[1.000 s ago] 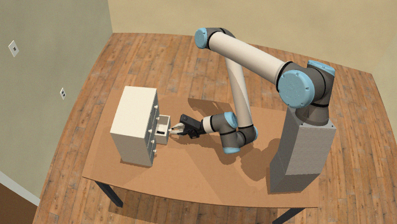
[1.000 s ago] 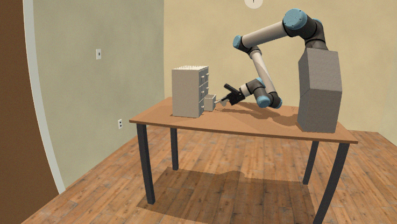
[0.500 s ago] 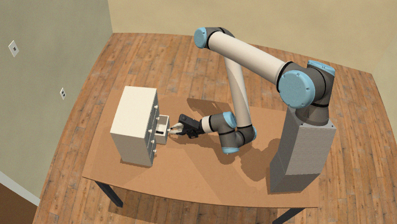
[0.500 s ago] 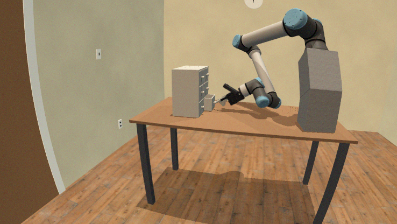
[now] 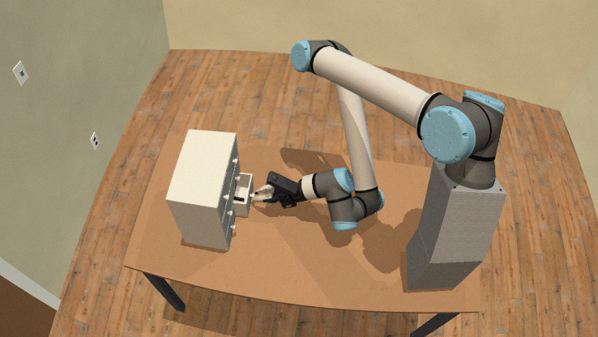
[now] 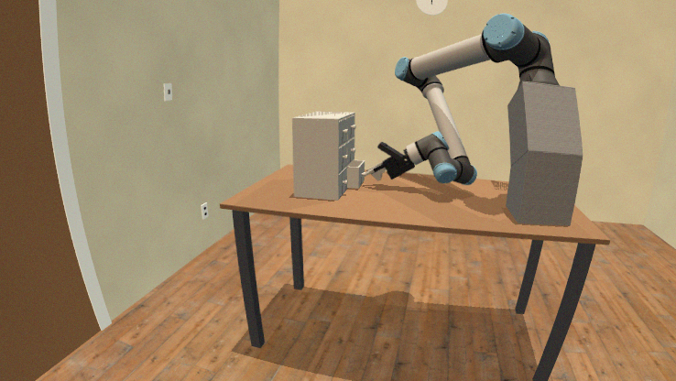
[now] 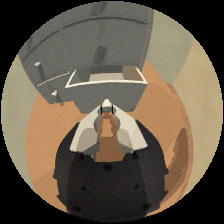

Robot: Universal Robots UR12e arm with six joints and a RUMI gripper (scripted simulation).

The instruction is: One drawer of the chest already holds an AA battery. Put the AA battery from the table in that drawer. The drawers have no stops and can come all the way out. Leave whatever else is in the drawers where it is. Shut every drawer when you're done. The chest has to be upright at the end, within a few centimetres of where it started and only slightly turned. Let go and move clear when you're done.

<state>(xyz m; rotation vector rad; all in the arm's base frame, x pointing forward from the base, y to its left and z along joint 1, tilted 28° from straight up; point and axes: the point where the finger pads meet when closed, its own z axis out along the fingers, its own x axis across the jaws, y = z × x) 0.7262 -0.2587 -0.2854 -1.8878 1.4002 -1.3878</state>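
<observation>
We see a wide brown wooden table with dark legs (image 5: 292, 259) carrying everything. At its right end stands a tall grey block pedestal (image 5: 460, 226), and on it sits the cream-and-grey robot arm with light-blue joint caps (image 5: 377, 83). The arm folds out over the floor and then back down towards the table's left side.

There stands an upright cream-white chest of small drawers (image 5: 201, 180), its front towards the arm. One small cream drawer (image 5: 246, 205) in the lower half of the front is pulled partly out, and its rear is inside the chest. The other drawers that we can see sit flush.

The black two-jaw gripper with pale fingers (image 5: 256, 194) lies nearly level just above the table top, pointing at the open drawer's front. In the wrist view its fingertips close around the small white round knob (image 7: 106, 105) of that drawer, so we read the gripper as clamped on the knob.

Inside the open drawer, the top view shows a short dark rod-shaped object (image 5: 239, 198) lying on the bottom. It is too small for us to say whether it is an AA battery. We cannot make out the AA battery from the table in any view.
</observation>
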